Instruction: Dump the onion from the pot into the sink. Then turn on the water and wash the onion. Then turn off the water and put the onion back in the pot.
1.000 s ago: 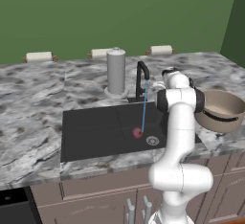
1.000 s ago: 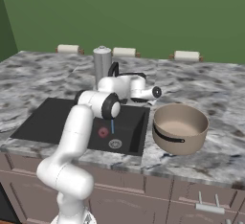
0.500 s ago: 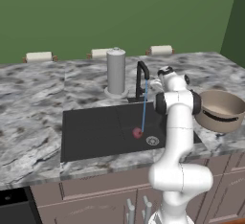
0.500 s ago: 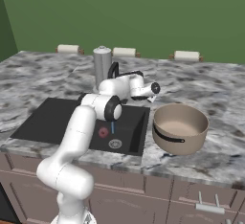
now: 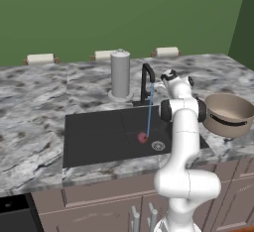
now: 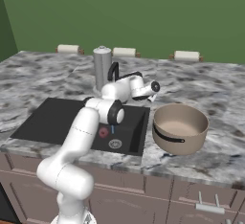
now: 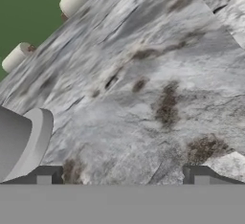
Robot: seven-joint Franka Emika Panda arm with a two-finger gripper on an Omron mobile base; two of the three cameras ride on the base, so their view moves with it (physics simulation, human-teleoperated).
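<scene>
Cabinet fronts (image 5: 99, 203): nearest the cameras, below the counter edge; the handles are cut off by the bottom edge in the left base view.
Counter (image 5: 30, 122): grey marbled, running to the green back wall.
Sink (image 5: 99, 137): black basin set in the counter; in the right base view the arm covers its middle.
Drain (image 5: 158, 145): small metal ring on the basin floor, just beside the onion.
Onion (image 5: 143, 137): reddish-pink ball on the sink floor, right where the stream lands; in the right base view (image 6: 103, 132) it peeks out beside the arm's elbow.
Water (image 5: 149, 108): thin blue stream falling straight from the faucet spout onto the onion.
Pot (image 6: 179, 128): tan, on the counter right of the sink, standing upright, nothing visible inside.
Faucet (image 5: 146, 83): slim, black, behind the sink; its base is hard to make out behind the gripper.
Gripper (image 7: 122, 175): jaws spread wide, holding nothing; close beside the faucet, whether touching cannot be told. Its 2 fingertips frame bare counter.
Grey cylinder (image 5: 120, 75): tall, on a round base left of the faucet; cut off at the hand view's left edge.
Paper rolls (image 5: 167, 52): 3 along the back wall.
</scene>
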